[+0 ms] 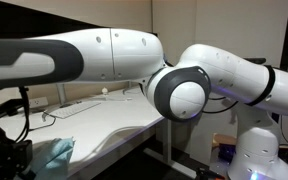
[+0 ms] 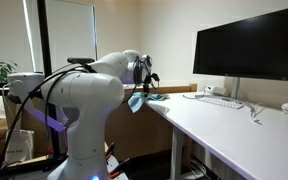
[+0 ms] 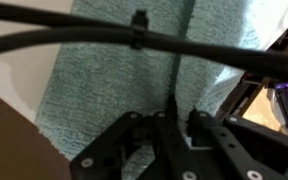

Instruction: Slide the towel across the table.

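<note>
right now the blue-green towel (image 3: 114,70) is at the end of the white table (image 2: 224,125), and part of it seems to hang off the edge. the gripper (image 3: 172,112) looks pinched tight on the towel. if the pinch is weak, the towel could slip out and fall. the black cable (image 3: 84,40) might snag too.

the towel (image 3: 114,90) runs past the wrist view's top edge.
</note>
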{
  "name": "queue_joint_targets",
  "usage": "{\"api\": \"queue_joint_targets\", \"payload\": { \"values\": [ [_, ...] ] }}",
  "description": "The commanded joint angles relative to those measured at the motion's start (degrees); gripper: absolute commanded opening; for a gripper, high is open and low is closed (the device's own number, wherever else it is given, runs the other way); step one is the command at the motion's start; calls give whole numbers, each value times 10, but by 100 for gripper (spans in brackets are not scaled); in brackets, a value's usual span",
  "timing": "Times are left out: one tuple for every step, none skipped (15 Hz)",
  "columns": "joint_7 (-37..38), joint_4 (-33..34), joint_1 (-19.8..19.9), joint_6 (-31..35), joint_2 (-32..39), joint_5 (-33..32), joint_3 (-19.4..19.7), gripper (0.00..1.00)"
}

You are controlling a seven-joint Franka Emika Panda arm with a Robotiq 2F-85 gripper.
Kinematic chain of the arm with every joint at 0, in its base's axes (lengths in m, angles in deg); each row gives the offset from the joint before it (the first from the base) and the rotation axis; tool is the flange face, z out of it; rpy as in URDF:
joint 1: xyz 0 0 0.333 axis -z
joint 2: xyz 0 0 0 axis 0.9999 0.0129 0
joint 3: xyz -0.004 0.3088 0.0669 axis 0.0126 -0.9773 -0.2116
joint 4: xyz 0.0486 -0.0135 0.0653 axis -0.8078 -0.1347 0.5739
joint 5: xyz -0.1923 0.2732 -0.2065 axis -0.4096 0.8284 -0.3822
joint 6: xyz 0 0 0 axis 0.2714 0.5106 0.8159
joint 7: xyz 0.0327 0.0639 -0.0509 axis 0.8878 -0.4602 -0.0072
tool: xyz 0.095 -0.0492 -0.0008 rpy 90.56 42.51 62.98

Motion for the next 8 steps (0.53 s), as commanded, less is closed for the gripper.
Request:
{"api": "queue_joint_targets", "payload": {
  "values": [
    [111, -10, 24, 49, 32, 18, -27, 10],
    [128, -10, 35, 48, 29, 18, -30, 9],
    [149, -9, 44, 49, 27, 20, -34, 10],
    [167, -8, 56, 49, 25, 24, -39, 10],
    [186, -7, 67, 49, 21, 29, -44, 10],
    [203, -6, 78, 52, 19, 33, -49, 9],
    [219, -5, 90, 56, 17, 37, -53, 10],
    [235, -4, 102, 63, 16, 40, -56, 9]
  ]
}}
